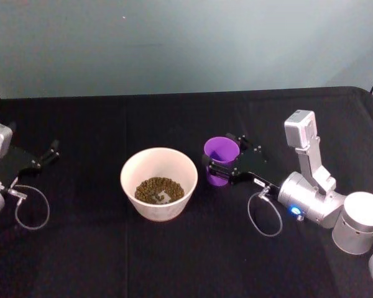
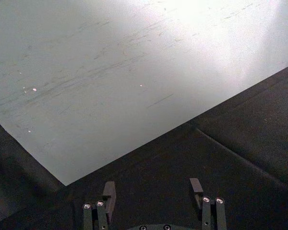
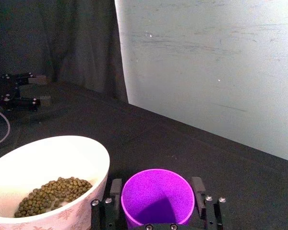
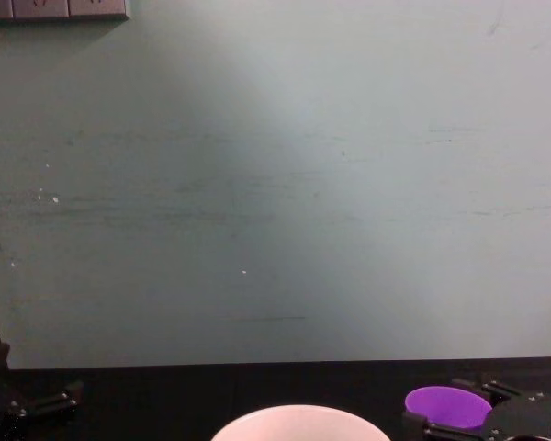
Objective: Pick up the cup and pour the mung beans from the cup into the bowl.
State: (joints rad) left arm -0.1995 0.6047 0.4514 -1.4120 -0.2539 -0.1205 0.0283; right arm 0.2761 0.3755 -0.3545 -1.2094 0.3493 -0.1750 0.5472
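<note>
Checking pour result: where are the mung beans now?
Head view: the tiny brownish-olive mung beans lie inside the wide pale pinkish-white bowl, left of the upright small purple plastic cup.

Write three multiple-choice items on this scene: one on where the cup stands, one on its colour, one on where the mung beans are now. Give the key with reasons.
1. Where is the cup?
A. inside the bowl
B. on the robot's right of the bowl, upright on the table
C. by the left gripper

2. What colour is the cup?
A. purple
B. green
C. white

3. Where are the mung beans?
A. in the cup
B. spilled on the table
C. in the bowl

Key: 1 B, the head view shows it standing beside the bowl between the right gripper's fingers; 2 A, bright purple in three views; 3 C, the right wrist view shows beans in the bowl and a bare cup interior.
</note>
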